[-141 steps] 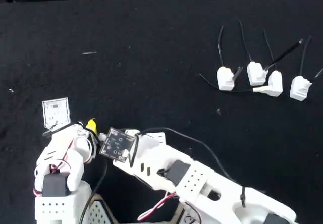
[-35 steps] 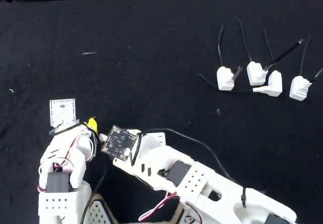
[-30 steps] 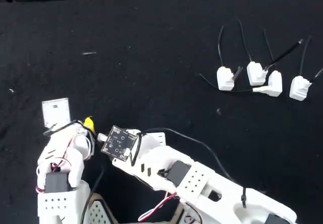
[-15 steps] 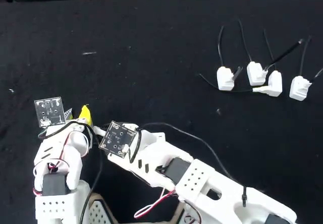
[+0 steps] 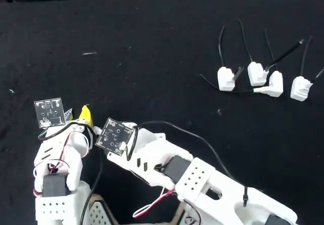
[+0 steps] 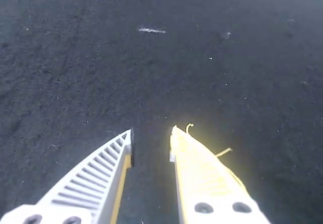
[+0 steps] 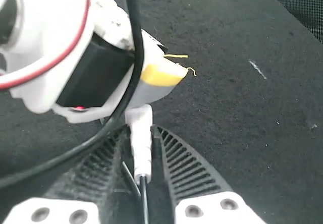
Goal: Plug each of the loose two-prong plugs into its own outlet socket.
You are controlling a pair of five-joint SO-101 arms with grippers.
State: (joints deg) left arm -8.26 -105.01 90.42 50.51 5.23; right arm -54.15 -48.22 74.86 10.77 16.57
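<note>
Several white two-prong plugs (image 5: 257, 73) with black cords lie loose at the table's far right, far from both arms. My left gripper (image 6: 151, 133) is open over bare black table, with nothing between its white and yellow fingers; in the high view it (image 5: 77, 114) sits at the near left. My right arm (image 5: 167, 169) reaches across to it. My right gripper (image 7: 142, 129) is shut on a narrow white plug-like piece (image 7: 141, 151) with a black cord, just below the left arm's yellow fingertip (image 7: 159, 75). No socket can be made out.
The black table (image 5: 152, 63) stretches open through the middle and far left. A small white speck (image 5: 89, 53) lies on it. The right arm's black cable (image 5: 202, 144) loops over the near table. Dark equipment lines the far edge.
The left arm's wrist has swung left, carrying its camera board and yellow finger that way. The right arm's wrist has shifted slightly left and away from me. The plugs have not moved.
</note>
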